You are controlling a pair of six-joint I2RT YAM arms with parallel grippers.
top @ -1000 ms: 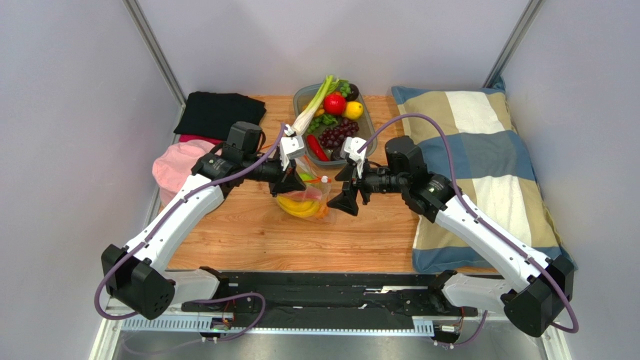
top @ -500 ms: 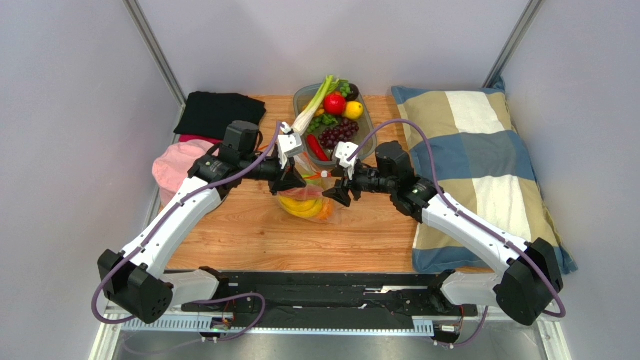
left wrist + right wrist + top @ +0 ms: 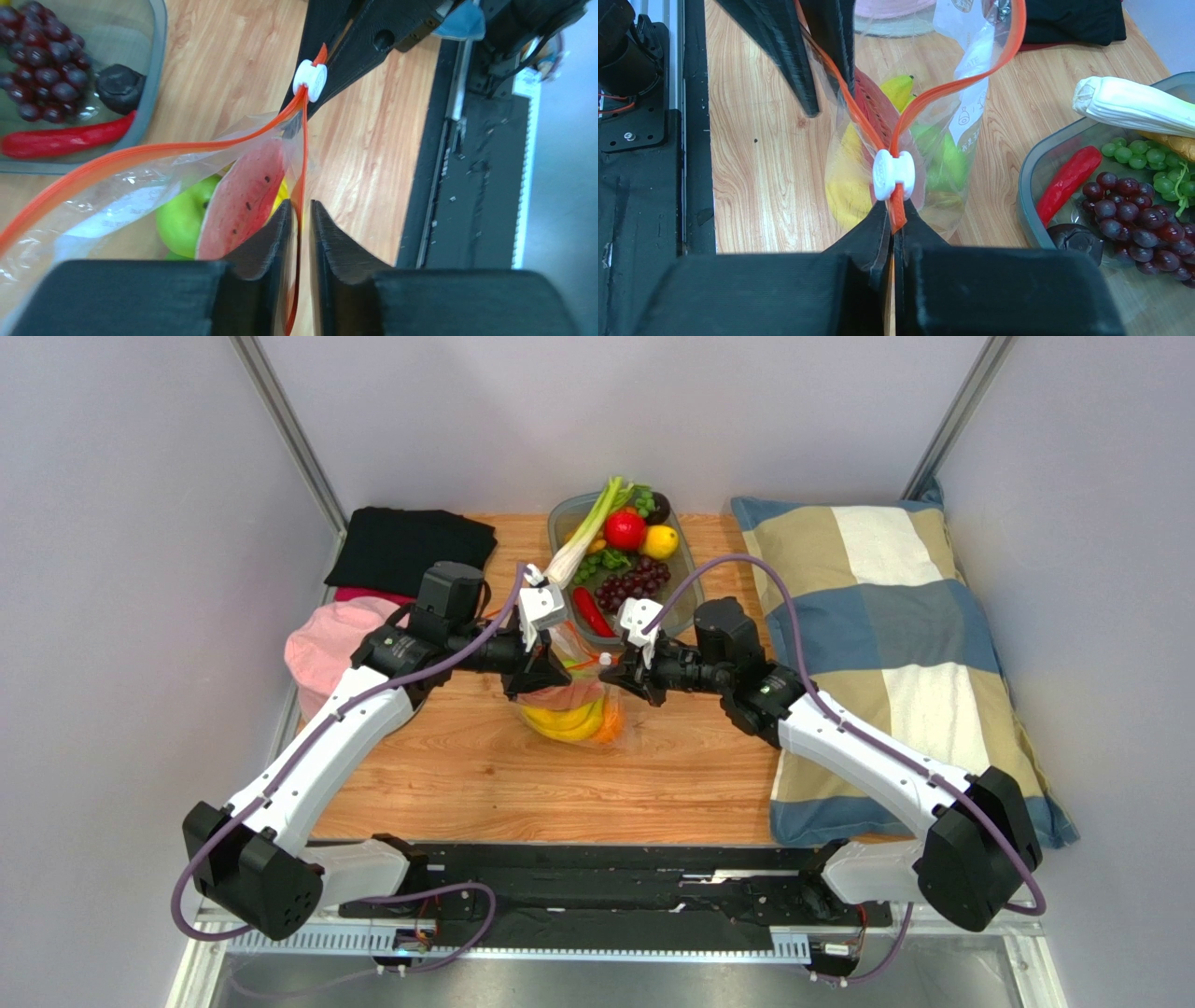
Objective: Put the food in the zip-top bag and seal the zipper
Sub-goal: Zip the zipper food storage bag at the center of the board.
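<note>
Pinching the end of the orange-red zipper (image 3: 962,77), the right gripper (image 3: 896,218) has its two black fingers pressed flat together at the bottom centre of its wrist view. The white slider tab (image 3: 892,175) sits just above the fingertips. From the slider the zipper splits into two strips that run apart toward the top of the frame, so the mouth of the zip-top bag (image 3: 952,203) is open.

The left gripper (image 3: 300,210), at the bottom centre of its own view, has its fingers slightly parted. One zipper strip runs down through the narrow gap between them, and whether the pads touch it cannot be told. The two grippers face each other at the bag's mouth, the right one at the slider end and the left one partway along one strip.

Inside the clear plastic lie a watermelon slice (image 3: 238,203), a green apple (image 3: 184,213) beside it and a yellow banana (image 3: 899,87). In the overhead view the bag rests on the wooden table (image 3: 463,770) at mid-frame, with an orange (image 3: 606,731) showing at its lower right edge.

Just above the bag in that view is a grey tray (image 3: 1036,175). It holds dark grapes (image 3: 1130,210), a red chilli (image 3: 1067,182), a white-stalked leek (image 3: 1130,105), a tomato (image 3: 626,529) and a lemon (image 3: 661,542). A checked pillow (image 3: 898,644) fills the right side. A pink hat (image 3: 326,647) and a black cloth (image 3: 414,546) lie at upper left.
</note>
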